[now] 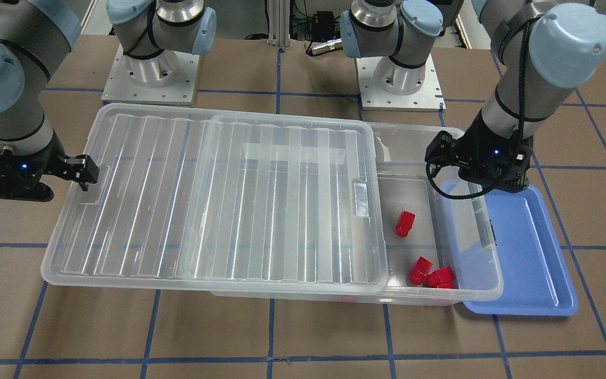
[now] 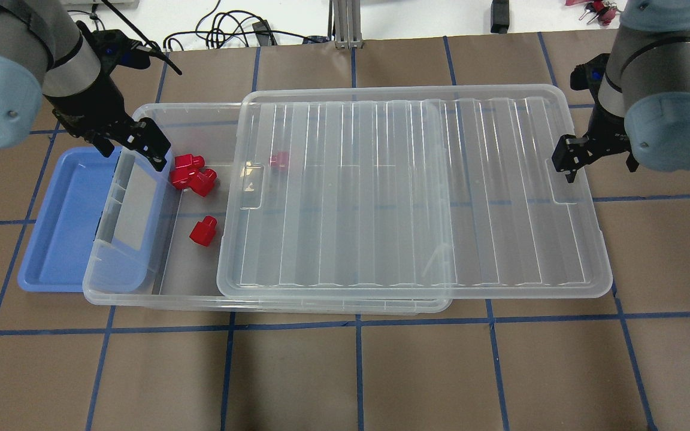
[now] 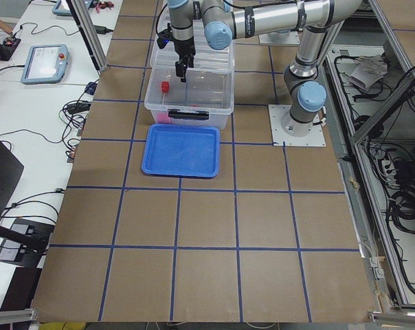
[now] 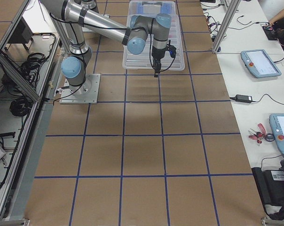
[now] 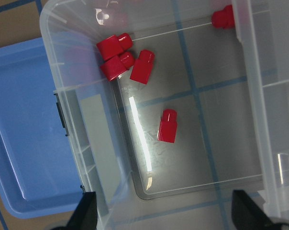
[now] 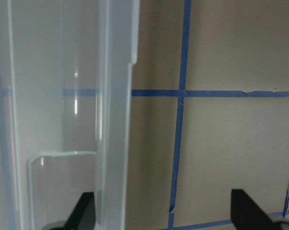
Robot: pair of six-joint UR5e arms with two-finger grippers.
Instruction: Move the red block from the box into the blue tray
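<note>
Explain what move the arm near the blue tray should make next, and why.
Probably lower the left gripper onto the lone red block. Its jaws are open above the uncovered end of the box, that block lies apart from the other blocks, and the blue tray is empty.

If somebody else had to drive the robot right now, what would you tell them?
Left gripper: open, empty, above the uncovered end of the large clear plastic box.
Right gripper: open, at the outer short edge of the ribbed clear lid, which sits slid partway off.
Shallow blue plastic tray: empty, beside the box's open end.
Small red plastic blocks, all in the box: a lone block, a cluster of three in a corner, one under the lid.
Done: box opened.
Left: grasp a block, probably the lone one, and place it in the tray.
</note>
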